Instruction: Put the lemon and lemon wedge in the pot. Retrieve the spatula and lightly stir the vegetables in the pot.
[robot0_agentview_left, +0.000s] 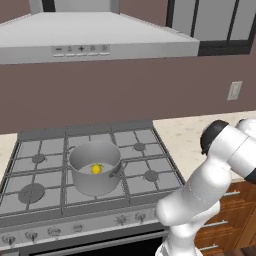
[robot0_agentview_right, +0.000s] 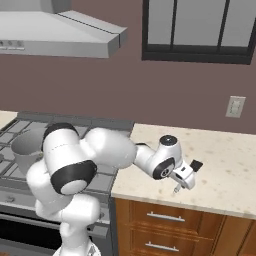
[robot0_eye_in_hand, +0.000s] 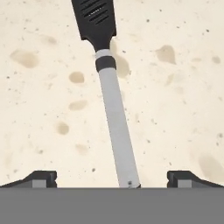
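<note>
The grey pot (robot0_agentview_left: 95, 175) stands on the stove's middle burners, and the yellow lemon (robot0_agentview_left: 96, 169) lies on its pale floor. I cannot make out a lemon wedge apart from it. The spatula (robot0_eye_in_hand: 113, 113), with a black slotted head and a grey handle, lies flat on the speckled beige counter (robot0_eye_in_hand: 43, 87). My gripper (robot0_eye_in_hand: 113, 178) hangs open just over the end of the handle, one fingertip far out on each side. In the right base view the gripper (robot0_agentview_right: 179, 187) points down at the counter to the right of the stove.
The gas stove (robot0_agentview_left: 45, 150) sits under a range hood (robot0_agentview_left: 90, 35). The beige counter (robot0_agentview_right: 220, 160) runs on to the right above wooden drawers (robot0_agentview_right: 165, 217). A wall outlet (robot0_agentview_right: 235, 106) is on the brown back wall.
</note>
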